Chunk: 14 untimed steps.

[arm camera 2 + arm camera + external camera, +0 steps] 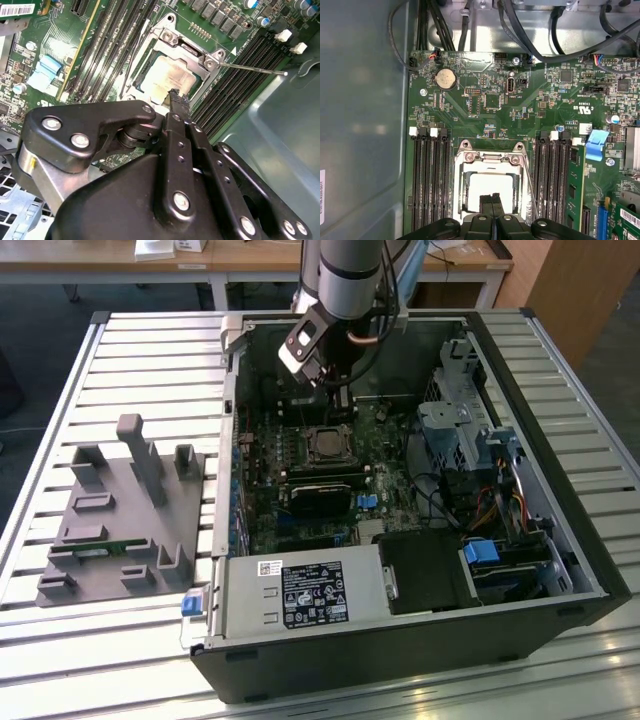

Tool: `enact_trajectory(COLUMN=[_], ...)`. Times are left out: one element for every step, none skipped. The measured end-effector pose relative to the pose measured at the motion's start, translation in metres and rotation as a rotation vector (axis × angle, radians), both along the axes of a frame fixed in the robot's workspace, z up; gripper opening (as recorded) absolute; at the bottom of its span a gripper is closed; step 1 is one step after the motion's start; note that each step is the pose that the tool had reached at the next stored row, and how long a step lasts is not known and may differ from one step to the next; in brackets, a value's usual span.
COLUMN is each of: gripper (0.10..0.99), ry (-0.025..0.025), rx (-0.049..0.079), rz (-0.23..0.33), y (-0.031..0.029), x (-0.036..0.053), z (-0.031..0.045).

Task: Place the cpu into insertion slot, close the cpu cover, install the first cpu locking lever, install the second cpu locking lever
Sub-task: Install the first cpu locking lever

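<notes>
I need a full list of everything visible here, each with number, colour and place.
computer case: one, black, open, on the slatted table.
holder tray: one, grey, on the table, at the exterior view's left of the case.
motherboard: one, green, inside the case.
cpu cover: one, silver, on the motherboard's middle.
cpu: one, silver-grey, inside the cover's cut-out.
memory slots: several, black, on both sides of the cpu.
coin battery: one, silver, on the motherboard.
power supply: one, grey with black label, inside the case.
robot arm: one, grey, above the case.
gripper: one, black, shut, tips over the cpu.
</notes>
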<state>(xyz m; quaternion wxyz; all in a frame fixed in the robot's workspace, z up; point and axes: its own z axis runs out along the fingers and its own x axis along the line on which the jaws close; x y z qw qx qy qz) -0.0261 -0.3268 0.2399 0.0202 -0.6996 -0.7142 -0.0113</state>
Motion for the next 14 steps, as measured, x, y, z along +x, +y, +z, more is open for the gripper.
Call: enact_trajectory(gripper=[0.106, 0.106, 0.106, 0.106, 0.106, 0.106, 0.106, 0.106, 0.106, 0.106, 0.106, 0.106, 0.106, 0.106], ry=[0.0000, 0.0000, 0.0000, -0.0001, 0.0000, 0.0000, -0.0001, 0.0000, -0.0001, -0.0001, -0.0001, 0.0000, 0.0000, 0.0000], rx=[0.000, 0.000, 0.000, 0.000, 0.000, 0.000, 0.000, 0.000, 0.000, 0.000, 0.000, 0.000, 0.000, 0.000], rz=[0.000, 0.000, 0.000, 0.000, 0.000, 0.000, 0.000, 0.000, 0.000, 0.000, 0.000, 0.000, 0.000, 0.000], y=[0.0000, 0.0000, 0.0000, 0.0000, 0.0000, 0.0000, 0.0000, 0.0000, 0.0000, 0.0000, 0.0000, 0.0000, 0.0000, 0.0000], x=[0.0000, 0.0000, 0.0000, 0.0000, 0.0000, 0.0000, 0.0000, 0.0000, 0.0000, 0.0000, 0.0000, 0.0000, 0.0000, 0.0000], z=[0.0002, 0.0004, 0.0006, 0.0008, 0.0011, 0.0013, 0.0016, 0.0018, 0.0020, 0.0022, 0.0024, 0.0027, 0.0029, 0.0032])
